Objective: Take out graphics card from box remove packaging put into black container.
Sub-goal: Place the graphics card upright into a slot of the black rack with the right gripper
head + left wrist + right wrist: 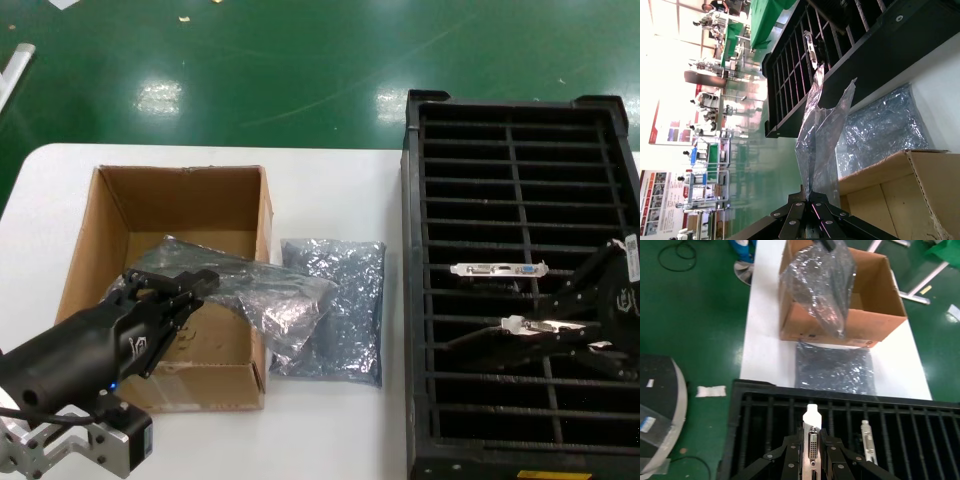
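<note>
My left gripper [203, 282] is shut on one end of the empty, crinkly silver packaging bag [272, 293] and holds it above the cardboard box [110, 215]. In the left wrist view the bag [821, 131] hangs from the gripper [812, 198]. My right gripper [548, 328] is shut on the graphics card [522, 324] by its silver bracket, over the black container [415, 300]. The right wrist view shows the bracket [812, 436] between the fingers [794, 455]. A second card [500, 269] stands in a slot.
A second silver bag [335, 310] lies flat on the white table [330, 430] between box and container; it also shows in the right wrist view [835, 367]. The table's far edge meets green floor [300, 70].
</note>
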You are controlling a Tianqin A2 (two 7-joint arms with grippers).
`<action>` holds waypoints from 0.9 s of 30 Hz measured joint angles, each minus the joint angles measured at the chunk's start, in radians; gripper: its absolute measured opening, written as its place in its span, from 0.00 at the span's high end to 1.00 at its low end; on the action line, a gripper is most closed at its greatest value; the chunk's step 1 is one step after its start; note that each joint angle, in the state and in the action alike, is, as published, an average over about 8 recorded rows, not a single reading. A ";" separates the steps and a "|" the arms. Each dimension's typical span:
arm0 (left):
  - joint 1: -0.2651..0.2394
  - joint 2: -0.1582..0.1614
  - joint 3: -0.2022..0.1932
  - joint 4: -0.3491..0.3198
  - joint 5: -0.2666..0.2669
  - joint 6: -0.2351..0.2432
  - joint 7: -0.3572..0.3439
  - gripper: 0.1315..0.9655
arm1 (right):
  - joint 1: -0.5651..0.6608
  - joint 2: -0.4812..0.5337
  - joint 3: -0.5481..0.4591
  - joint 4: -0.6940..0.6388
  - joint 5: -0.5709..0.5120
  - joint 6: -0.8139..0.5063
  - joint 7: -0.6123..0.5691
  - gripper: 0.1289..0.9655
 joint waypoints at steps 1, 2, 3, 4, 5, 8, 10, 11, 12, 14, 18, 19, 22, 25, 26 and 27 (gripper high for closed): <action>0.000 0.000 0.000 0.000 0.000 0.000 0.000 0.99 | 0.000 0.001 0.000 0.006 0.004 -0.007 0.005 0.93; 0.000 0.000 0.000 0.000 0.000 0.000 0.000 0.99 | -0.001 0.002 -0.001 0.011 0.006 -0.014 0.009 0.93; 0.000 0.000 0.000 0.000 0.000 0.000 0.000 0.99 | -0.002 0.003 -0.001 0.016 0.009 -0.019 0.013 0.93; 0.000 0.000 0.000 0.000 0.000 0.000 0.000 0.99 | -0.003 0.003 -0.002 0.020 0.010 -0.025 0.017 0.93; 0.000 0.000 0.000 0.000 0.000 0.000 0.000 0.99 | -0.004 0.004 -0.003 0.023 0.011 -0.029 0.021 0.93; 0.000 0.000 0.000 0.000 0.000 0.000 0.000 0.99 | -0.008 0.005 -0.005 0.032 0.014 -0.041 0.031 0.93; 0.000 0.000 0.000 0.000 0.000 0.000 0.000 0.99 | -0.009 0.005 -0.006 0.036 0.014 -0.047 0.038 0.93; 0.000 0.000 0.000 0.000 0.000 0.000 0.000 0.99 | -0.010 0.005 -0.007 0.038 0.014 -0.050 0.041 0.93; 0.000 0.000 0.000 0.000 0.000 0.000 0.000 0.99 | -0.011 0.005 -0.007 0.039 0.014 -0.052 0.043 0.93; 0.000 0.000 0.000 0.000 0.000 0.000 0.000 0.99 | -0.013 0.005 -0.008 0.041 0.012 -0.056 0.047 0.93; 0.000 0.000 0.000 0.000 0.000 0.000 0.000 0.99 | -0.016 0.003 -0.011 0.040 0.002 -0.058 0.052 0.93; 0.000 0.000 0.000 0.000 0.000 0.000 0.000 0.99 | -0.016 0.002 -0.012 0.039 -0.002 -0.057 0.053 0.93; 0.000 0.000 0.000 0.000 0.000 0.000 0.000 0.99 | -0.018 -0.001 -0.014 0.035 -0.014 -0.056 0.056 0.93; 0.000 0.000 0.000 0.000 0.000 0.000 0.000 0.99 | -0.020 -0.005 -0.016 0.028 -0.027 -0.054 0.058 0.93; 0.000 0.000 0.000 0.000 0.000 0.000 0.000 0.99 | -0.021 -0.006 -0.017 0.025 -0.032 -0.053 0.058 0.93; 0.000 0.000 0.000 0.000 0.000 0.000 0.000 0.99 | -0.022 -0.007 -0.018 0.022 -0.036 -0.051 0.058 0.93</action>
